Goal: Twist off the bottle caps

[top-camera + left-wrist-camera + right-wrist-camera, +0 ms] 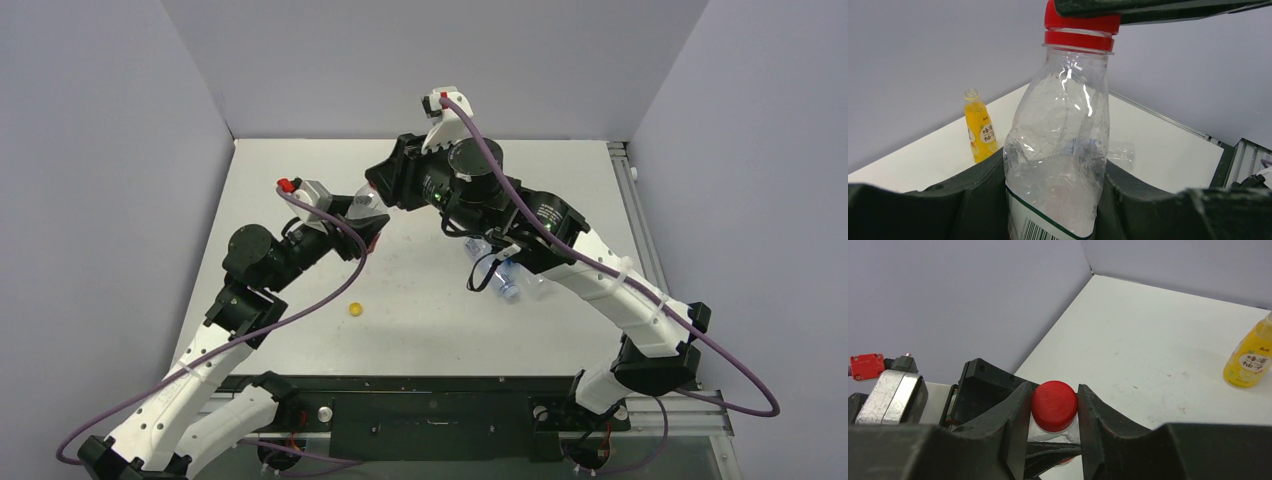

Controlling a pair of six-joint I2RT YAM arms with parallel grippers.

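Observation:
My left gripper is shut on the body of a clear bottle, holding it off the table with its neck pointing up. A white barcode label shows at its base. Its red cap sits squeezed between the fingers of my right gripper, which is shut on it from the top end; the red cap also shows in the left wrist view. From above, the left gripper and right gripper meet at the middle left.
A yellow-orange juice bottle with an open neck stands upright on the table, also the juice bottle in the right wrist view. Clear bottles lie on their sides under my right arm. A metal rail runs along the table's right edge.

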